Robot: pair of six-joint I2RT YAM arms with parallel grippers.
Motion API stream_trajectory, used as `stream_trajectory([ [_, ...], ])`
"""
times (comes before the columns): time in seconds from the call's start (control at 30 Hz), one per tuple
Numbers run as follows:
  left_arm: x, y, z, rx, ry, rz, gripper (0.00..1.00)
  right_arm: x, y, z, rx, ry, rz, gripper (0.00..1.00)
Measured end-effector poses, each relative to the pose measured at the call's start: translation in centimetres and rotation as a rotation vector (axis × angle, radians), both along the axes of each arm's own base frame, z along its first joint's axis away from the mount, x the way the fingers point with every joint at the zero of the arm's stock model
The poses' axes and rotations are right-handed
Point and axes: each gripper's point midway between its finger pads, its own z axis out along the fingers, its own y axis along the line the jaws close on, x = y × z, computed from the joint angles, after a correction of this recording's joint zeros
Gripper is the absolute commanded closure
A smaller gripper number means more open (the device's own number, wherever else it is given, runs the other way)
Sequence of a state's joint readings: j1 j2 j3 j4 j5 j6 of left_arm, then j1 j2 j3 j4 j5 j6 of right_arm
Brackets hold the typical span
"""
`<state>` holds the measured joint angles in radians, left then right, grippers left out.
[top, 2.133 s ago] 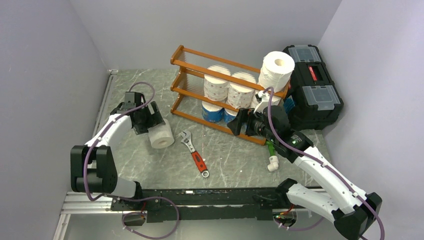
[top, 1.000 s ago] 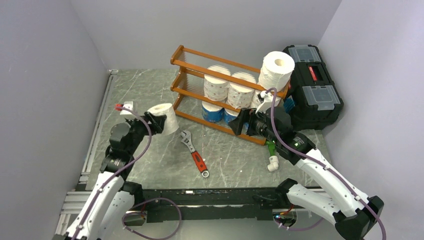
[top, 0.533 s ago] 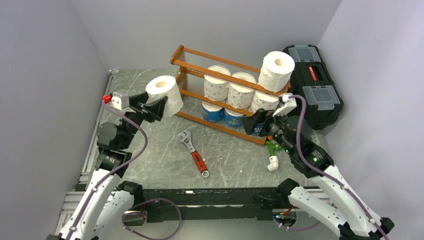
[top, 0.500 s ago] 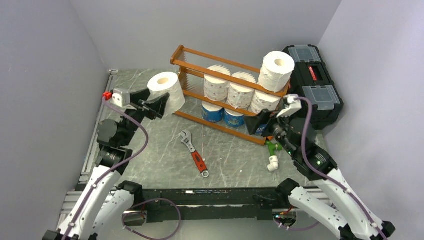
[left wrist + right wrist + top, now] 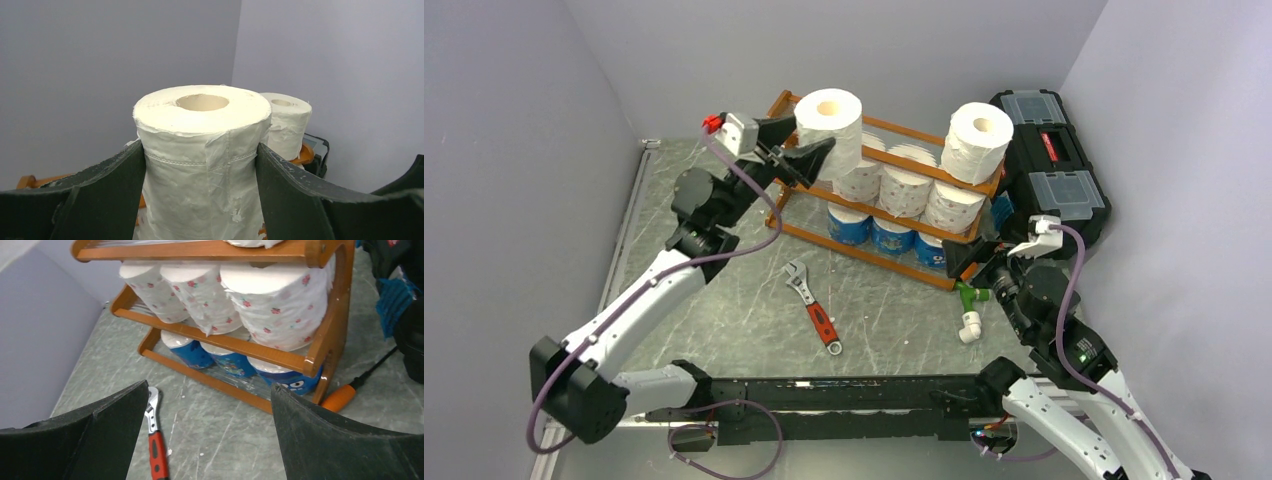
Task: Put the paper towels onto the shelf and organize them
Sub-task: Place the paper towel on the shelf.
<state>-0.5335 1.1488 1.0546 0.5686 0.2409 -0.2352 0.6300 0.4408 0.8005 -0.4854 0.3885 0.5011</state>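
Holding white roll (image 5: 202,150) upright — core up — left tool (image 5: 809,152).

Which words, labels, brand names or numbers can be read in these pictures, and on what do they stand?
No text can be read.
Blue rolls: printed wrap, too blurred to read.
Toolbox: red patch on lid, too small to read.
Flowered rolls: red flowers only, no words.
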Motion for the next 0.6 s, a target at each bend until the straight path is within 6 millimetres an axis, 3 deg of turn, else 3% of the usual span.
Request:
stream_trajectory([
  [0.4,5.6,-5.8,0.4,-0.011,-0.048,-0.057,0.49,-1.1,-0.8,-3.3,0.001,0.059,-0.013,0.08],
  [0.6,7.1,-8.1,0.8,-0.023,-0.080,-0.090,0.49,-2.1,-0.6,-4.3,-0.001,0.079,0.028,0.07],
])
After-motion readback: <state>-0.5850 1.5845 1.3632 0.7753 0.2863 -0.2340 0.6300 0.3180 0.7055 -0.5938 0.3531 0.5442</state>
